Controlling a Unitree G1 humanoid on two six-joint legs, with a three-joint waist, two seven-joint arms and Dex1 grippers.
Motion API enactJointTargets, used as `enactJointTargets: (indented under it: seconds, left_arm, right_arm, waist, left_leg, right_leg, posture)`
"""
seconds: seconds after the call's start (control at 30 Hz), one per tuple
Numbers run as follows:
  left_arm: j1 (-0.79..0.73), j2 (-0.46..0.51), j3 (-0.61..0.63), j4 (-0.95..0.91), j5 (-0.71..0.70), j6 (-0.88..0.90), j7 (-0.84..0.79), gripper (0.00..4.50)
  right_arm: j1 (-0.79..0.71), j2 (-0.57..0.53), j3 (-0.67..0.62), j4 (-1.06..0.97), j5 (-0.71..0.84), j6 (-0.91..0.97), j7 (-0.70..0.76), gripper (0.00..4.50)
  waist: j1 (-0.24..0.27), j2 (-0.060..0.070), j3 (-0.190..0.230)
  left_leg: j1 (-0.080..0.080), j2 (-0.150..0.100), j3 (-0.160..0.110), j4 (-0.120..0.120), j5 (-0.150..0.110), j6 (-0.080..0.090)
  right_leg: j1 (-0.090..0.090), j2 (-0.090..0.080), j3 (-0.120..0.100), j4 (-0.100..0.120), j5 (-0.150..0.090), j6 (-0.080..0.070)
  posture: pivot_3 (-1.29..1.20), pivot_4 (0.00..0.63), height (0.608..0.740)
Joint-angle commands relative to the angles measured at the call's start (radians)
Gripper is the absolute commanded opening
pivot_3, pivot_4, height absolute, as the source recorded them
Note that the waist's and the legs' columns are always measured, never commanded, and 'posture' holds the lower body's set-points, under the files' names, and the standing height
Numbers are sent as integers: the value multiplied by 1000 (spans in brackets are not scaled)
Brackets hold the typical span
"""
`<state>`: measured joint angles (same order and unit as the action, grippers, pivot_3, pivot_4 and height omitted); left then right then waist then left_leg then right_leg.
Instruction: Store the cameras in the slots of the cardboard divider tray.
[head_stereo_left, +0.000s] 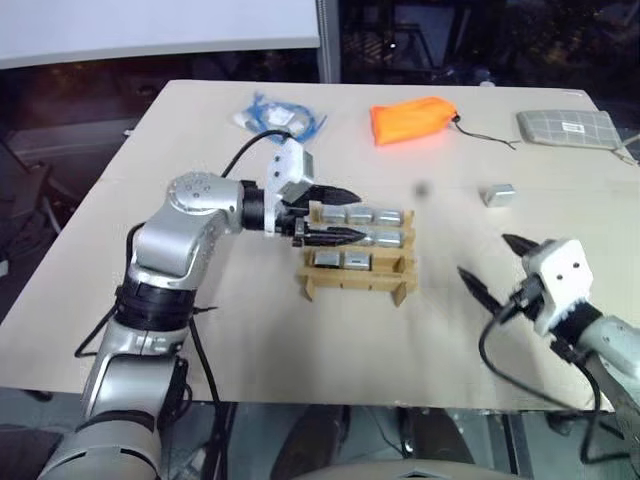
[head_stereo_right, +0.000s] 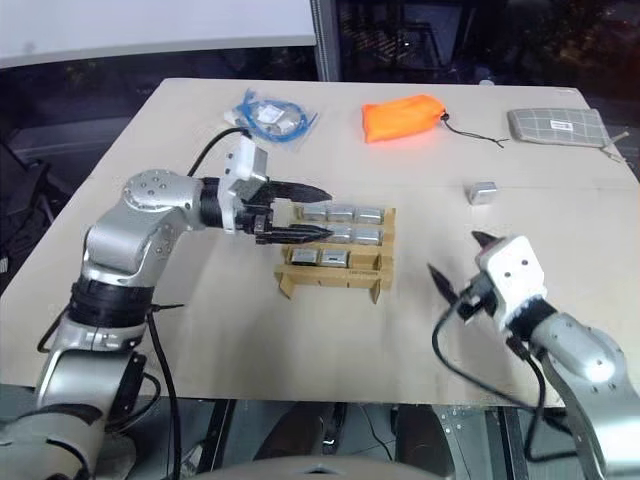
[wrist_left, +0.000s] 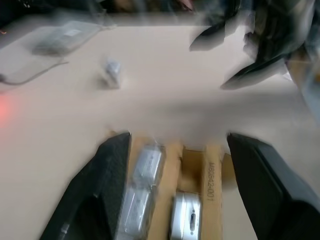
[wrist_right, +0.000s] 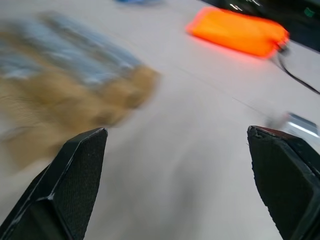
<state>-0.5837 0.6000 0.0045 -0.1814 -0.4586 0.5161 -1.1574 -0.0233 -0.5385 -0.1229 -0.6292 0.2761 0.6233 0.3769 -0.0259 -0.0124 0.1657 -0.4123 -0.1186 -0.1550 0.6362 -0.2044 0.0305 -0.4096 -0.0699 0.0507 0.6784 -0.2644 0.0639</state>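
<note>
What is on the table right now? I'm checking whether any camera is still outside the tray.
Cardboard divider tray: one, tan-brown, table centre.
Cameras in tray: at least seven, silver-grey.
Loose camera: one, silver-grey, right of tray.
Pouch: one, orange, far side.
Patterned pad: one, grey, far right corner.
Bagged cable: one, blue, far left.
Left claw: black, open, over the tray.
Right claw: black, open, right of tray, empty.
</note>
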Motion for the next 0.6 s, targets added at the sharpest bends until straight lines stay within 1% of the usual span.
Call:
enactJointTargets:
  seconds: [0.03, 0.13, 0.27, 0.37, 0.43, 0.6]
  left_arm:
    - [147, -16, 94, -177, -59, 27, 127, 3160]
    - [289, -27, 156, -289, -116, 51, 200, 3160]
    - [386, -31, 197, -398, -174, 85, 288, 3160]
    - [466, -32, 229, -469, -197, 98, 348, 3160]
    - [495, -29, 238, -498, -212, 101, 375, 3160]
    - [539, -15, 257, -540, -246, 104, 422, 3160]
  right_arm:
    - [-191, 40, 9, 253, -70, -10, -88, 4454]
    - [-373, 77, -10, 511, -103, -60, -141, 4454]
    - [-508, 78, -9, 755, -144, -159, -151, 4454]
    - [-614, 83, -15, 953, -156, -225, -156, 4454]
    - [-653, 80, -8, 1036, -172, -266, -151, 4454]
    - [-711, 84, -8, 1168, -184, -329, -141, 4454]
  waist:
    - [0, 0, 0]
    - [8, 1, 0]
    - [26, 1, 0]
    - [18, 1, 0]
    - [12, 1, 0]
    - [10, 1, 0]
  left_leg:
    - [0, 0, 0, 0, 0, 0]
    - [-1, 0, -1, 0, 0, 0]
    - [-2, -1, 0, -1, 0, -1]
    - [-2, -1, 2, -1, 0, 0]
    - [-1, -1, 3, -2, 0, 0]
    - [-1, 0, 4, -2, 0, 0]
  right_leg:
    - [0, -1, 0, 1, 0, 0]
    - [-1, 0, -1, 0, 0, 0]
    - [-2, -1, -1, 0, 0, -1]
    - [-2, -1, 1, 0, 0, -1]
    - [-2, 0, 2, 0, 0, -1]
    - [-3, 0, 3, 1, 0, -1]
  posture:
    - [0, 150, 740]
    - [0, 150, 740]
    - [0, 150, 740]
    - [0, 150, 740]
    - [0, 150, 740]
    - [0, 150, 740]
